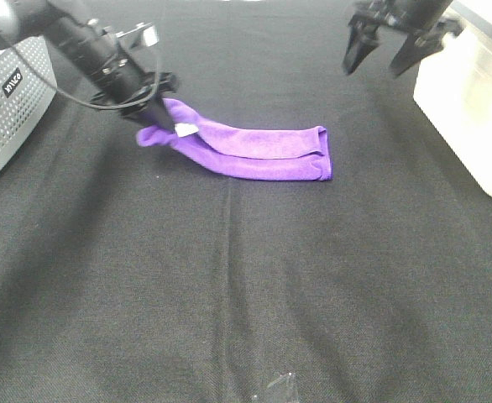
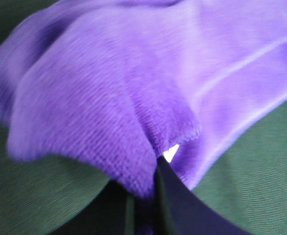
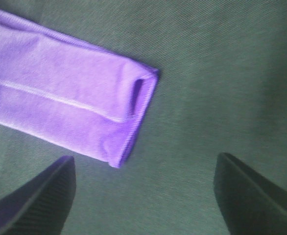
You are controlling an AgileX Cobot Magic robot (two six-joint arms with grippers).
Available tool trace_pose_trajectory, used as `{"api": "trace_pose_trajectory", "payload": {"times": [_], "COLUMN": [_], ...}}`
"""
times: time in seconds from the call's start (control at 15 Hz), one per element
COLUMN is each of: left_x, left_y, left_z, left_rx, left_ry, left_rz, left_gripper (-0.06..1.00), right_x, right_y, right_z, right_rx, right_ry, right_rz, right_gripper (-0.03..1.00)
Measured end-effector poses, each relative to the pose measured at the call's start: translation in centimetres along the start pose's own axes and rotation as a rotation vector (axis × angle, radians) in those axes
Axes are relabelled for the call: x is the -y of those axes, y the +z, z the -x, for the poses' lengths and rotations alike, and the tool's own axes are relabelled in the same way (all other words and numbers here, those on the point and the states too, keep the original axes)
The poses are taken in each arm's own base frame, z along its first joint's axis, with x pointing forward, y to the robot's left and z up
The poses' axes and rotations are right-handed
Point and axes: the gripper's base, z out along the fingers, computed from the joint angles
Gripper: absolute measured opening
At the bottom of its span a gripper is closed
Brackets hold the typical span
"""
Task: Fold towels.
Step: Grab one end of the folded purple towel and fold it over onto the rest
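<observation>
We count one towel (image 1: pixel 263 153) on the table (image 1: pixel 246 294). Of two tools, the left tool (image 1: pixel 165 122) pinches its tagged end; the right tool (image 1: pixel 373 67) hangs wide, apart.

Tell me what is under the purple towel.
The purple towel lies folded in a strip on the black table cover, the only thing showing beneath it. The left tool pinches one end. Anything between the folded layers is hidden.

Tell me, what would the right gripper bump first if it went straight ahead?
Probably the black table cover, beside the folded end of the purple towel; the open right gripper seems aimed just past it.
</observation>
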Motion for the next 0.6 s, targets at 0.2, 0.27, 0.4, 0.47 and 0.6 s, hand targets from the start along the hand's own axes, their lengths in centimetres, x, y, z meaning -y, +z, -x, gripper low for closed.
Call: {"api": "trace_pose_trajectory", "payload": {"times": [0.2, 0.27, 0.4, 0.47, 0.6], "left_x": [3.5, 4.6, 6.4, 7.6, 8.8], "left_y": [0.5, 1.2, 2.2, 2.7, 3.6], "left_z": [0.9, 0.8, 0.6, 0.7, 0.9], "left_rx": [0.023, 0.014, -0.002, 0.013, 0.056], "left_ry": [0.080, 0.100, 0.123, 0.131, 0.130], "left_rz": [-0.030, -0.039, -0.067, -0.092, -0.118], "left_gripper": [0.05, 0.05, 0.05, 0.05, 0.05], "right_x": [-0.2, -0.3, -0.6, -0.7, -0.8], "right_y": [-1.6, -2.4, -3.4, -3.9, -4.5], "right_z": [0.2, 0.2, 0.3, 0.4, 0.4], "right_rx": [0.028, 0.043, 0.062, 0.072, 0.083], "right_ry": [-0.004, -0.001, -0.006, -0.007, -0.010], "right_rz": [-0.024, -0.030, -0.033, -0.033, -0.034], "right_gripper": [0.75, 0.75, 0.75, 0.75, 0.75]}}
